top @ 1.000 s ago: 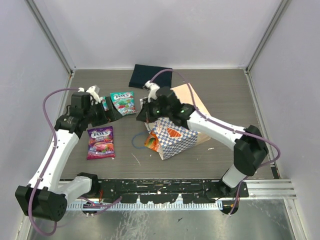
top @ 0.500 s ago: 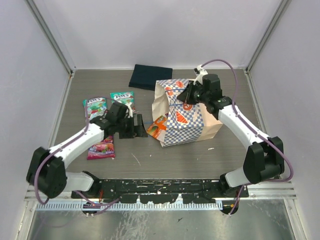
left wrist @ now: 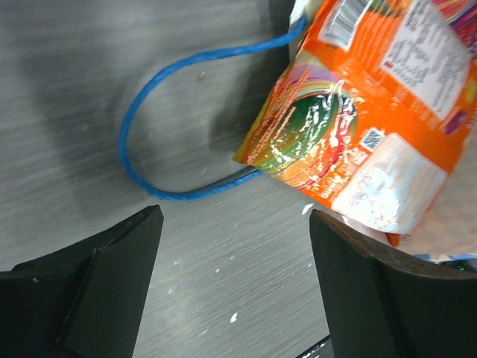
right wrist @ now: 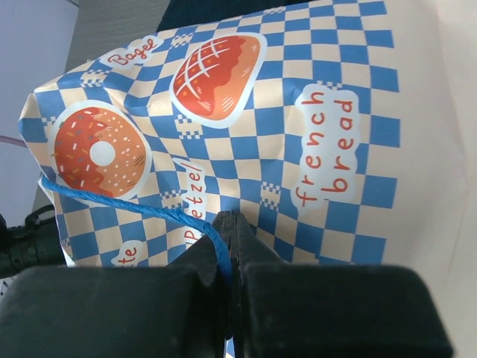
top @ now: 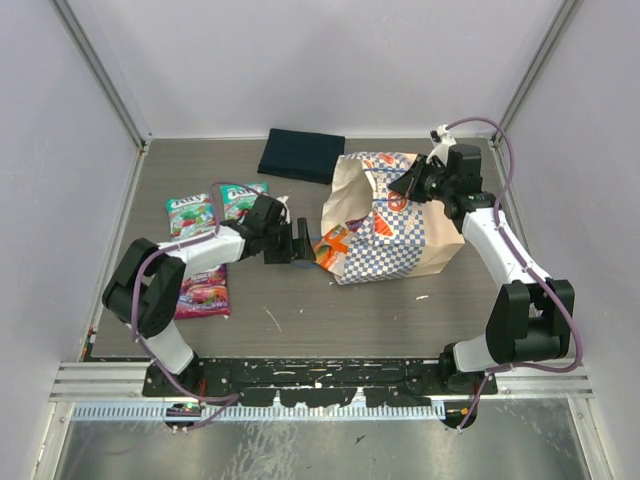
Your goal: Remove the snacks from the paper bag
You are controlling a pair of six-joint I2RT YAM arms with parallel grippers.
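A boxy blue-and-white checkered paper bag (top: 400, 235) with orange-red bread pictures lies on its side on the right half of the grey wooden worktop (top: 300, 320). It is closer to the far edge than to the near edge. Its open mouth faces left. A flat, shiny orange pouch (top: 333, 246) sticks partway out of the mouth.

The left claw (top: 300, 242) sits low over the worktop, just left of the orange pouch. Its two black fingers (left wrist: 112, 283) stand wide apart and there is nothing between them. In the left wrist view the orange pouch (left wrist: 358, 127) is just ahead of the fingers and does not touch them. A blue cord loop (left wrist: 141, 142) lies on the worktop beside the pouch.

The right claw (top: 410, 182) is up at the far side of the paper bag. In the right wrist view its fingers are squeezed together against the checkered paper. A thin blue cord handle (right wrist: 127, 201) runs right into the pinch, so the claw is gripping that cord.

Three more shiny pouches lie flat near the left edge of the worktop. A teal pouch (top: 188, 213) and a second teal pouch (top: 240, 198) are side by side. A purple pouch (top: 203, 287) is closer to the near edge, partly under the left arm.

A dark navy folded cloth (top: 300, 155) lies at the far edge, near the middle, close to the paper bag.
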